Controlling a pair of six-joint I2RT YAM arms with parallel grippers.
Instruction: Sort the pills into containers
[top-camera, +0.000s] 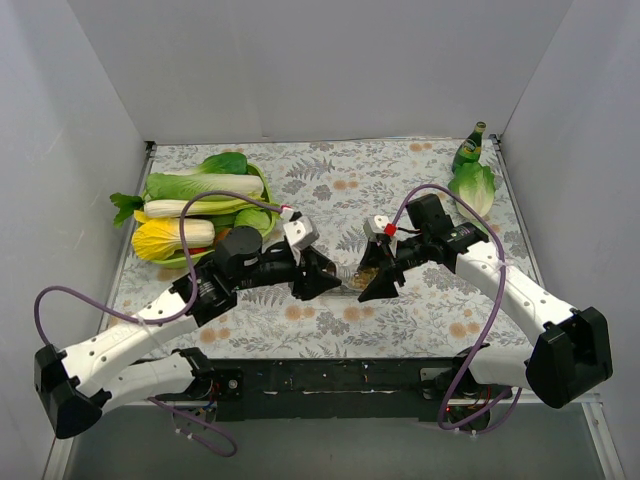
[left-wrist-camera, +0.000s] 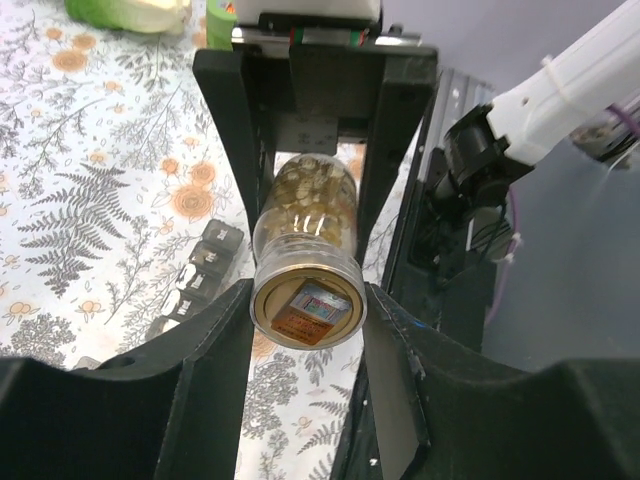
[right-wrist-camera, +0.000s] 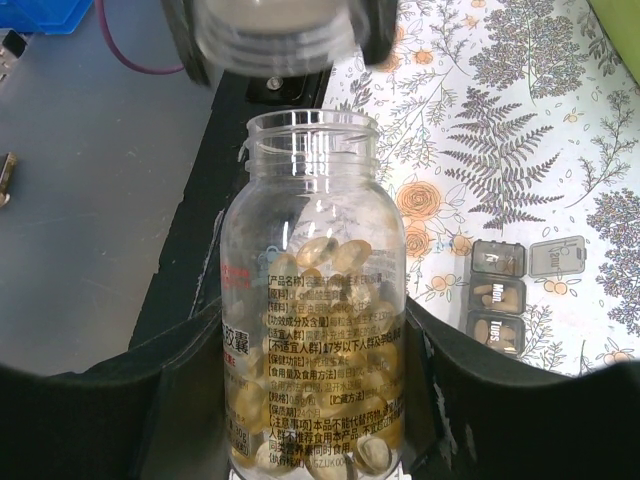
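Note:
My right gripper (right-wrist-camera: 312, 330) (top-camera: 375, 280) is shut on a clear pill bottle (right-wrist-camera: 312, 250) (left-wrist-camera: 310, 205), half full of yellow softgel pills (right-wrist-camera: 335, 260). The bottle's threaded mouth is open and points at the left gripper. My left gripper (left-wrist-camera: 307, 320) (top-camera: 325, 278) has its fingers against both sides of the bottle cap (left-wrist-camera: 307, 305) (right-wrist-camera: 275, 30). The cap sits just off the mouth. The containers (right-wrist-camera: 510, 290) (left-wrist-camera: 200, 275), a strip of small grey day-labelled compartments, lie on the floral cloth beside the bottle. Some compartments hold pills.
A green basket of cabbages and a yellow vegetable (top-camera: 200, 210) sits at the back left. A small green bottle (top-camera: 470, 148) and a lettuce leaf (top-camera: 472, 188) are at the back right. The black rail (top-camera: 330, 375) marks the near table edge. White walls enclose three sides.

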